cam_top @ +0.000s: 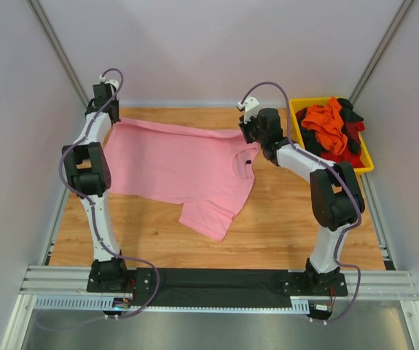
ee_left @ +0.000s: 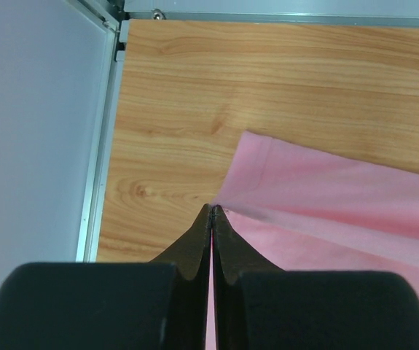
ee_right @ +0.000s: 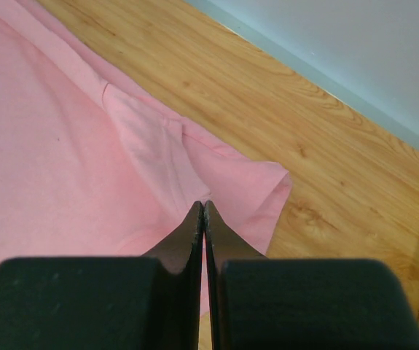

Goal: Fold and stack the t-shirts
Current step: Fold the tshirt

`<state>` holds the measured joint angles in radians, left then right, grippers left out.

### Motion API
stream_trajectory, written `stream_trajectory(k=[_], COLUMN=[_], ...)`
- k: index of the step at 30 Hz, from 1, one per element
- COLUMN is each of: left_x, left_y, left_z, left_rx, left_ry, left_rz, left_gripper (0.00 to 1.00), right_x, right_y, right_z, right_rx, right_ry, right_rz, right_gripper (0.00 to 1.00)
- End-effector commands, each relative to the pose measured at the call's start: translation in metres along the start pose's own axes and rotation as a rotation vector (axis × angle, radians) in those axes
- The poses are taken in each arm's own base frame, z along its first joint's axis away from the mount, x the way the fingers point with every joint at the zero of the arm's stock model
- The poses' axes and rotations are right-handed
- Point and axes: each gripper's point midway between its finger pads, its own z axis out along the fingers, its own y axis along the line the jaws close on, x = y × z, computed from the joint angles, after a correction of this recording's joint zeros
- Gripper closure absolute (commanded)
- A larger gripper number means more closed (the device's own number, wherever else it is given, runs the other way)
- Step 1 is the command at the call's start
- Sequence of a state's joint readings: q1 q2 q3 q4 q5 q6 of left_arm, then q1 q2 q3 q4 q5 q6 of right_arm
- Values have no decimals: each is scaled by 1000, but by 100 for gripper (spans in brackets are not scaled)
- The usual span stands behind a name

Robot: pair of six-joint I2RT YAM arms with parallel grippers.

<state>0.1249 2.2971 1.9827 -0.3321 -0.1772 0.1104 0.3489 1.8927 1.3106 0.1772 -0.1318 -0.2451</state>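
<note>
The left arm (cam_top: pixel 87 169) rises from its base at the near edge of the counter (cam_top: pixel 289 219), bends at the elbow and reaches forward to the far left corner, with its wrist tipped down over the wood. The left jaws are pressed fully together on the bottom corner of the pink t-shirt (cam_top: pixel 187 168). In the left wrist view a thin line of pink runs between the two black fingers (ee_left: pixel 194 240), and the hem fans out to the right from their tips.

The pink t-shirt (ee_left: pixel 340 211) lies spread across the middle of the counter. Its far edge is drawn into a nearly straight line between the two arms. Its near part is slack, and one sleeve points towards the near edge.

The right arm (cam_top: pixel 333 200) stands up from its base at the near right, folds at the elbow and stretches back and to the left, ending at the shirt's neck end. The right jaws are also closed tight, pinching cloth by the shoulder. In the right wrist view the pink fabric (ee_right: pixel 49 146) puckers into small folds that run up to the fingertips (ee_right: pixel 194 219).

On the far right a yellow bin (cam_top: pixel 296 120) sits on the counter, well apart from the pink shirt. It holds a heap of crumpled orange (cam_top: pixel 326 124), red (cam_top: pixel 334 151) and black (cam_top: pixel 351 111) t-shirts.
</note>
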Motion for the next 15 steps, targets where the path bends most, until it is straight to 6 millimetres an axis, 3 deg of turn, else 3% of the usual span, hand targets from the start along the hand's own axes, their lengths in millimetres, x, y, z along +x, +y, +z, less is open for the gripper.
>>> stream_trajectory(k=[1, 4, 9, 12, 15], left_x=[-20, -19, 12, 27, 31], left_y=[13, 16, 17, 21, 30], left_z=[-9, -11, -2, 3, 7], left_rx=[-31, -45, -76, -113, -172], left_ry=[-75, -82, -1, 48, 67], left_rz=[42, 56, 73, 70, 86], left_gripper=[100, 100, 100, 100, 100], right_x=[-20, -10, 13, 43, 62], right_y=[-1, 12, 42, 59, 61], right_z=[-23, -31, -38, -37, -39], right_rx=[61, 60, 14, -27, -22], right_ry=[-21, 21, 81, 180, 269], right_rz=[-44, -30, 34, 64, 102], right_gripper=[100, 100, 100, 100, 100])
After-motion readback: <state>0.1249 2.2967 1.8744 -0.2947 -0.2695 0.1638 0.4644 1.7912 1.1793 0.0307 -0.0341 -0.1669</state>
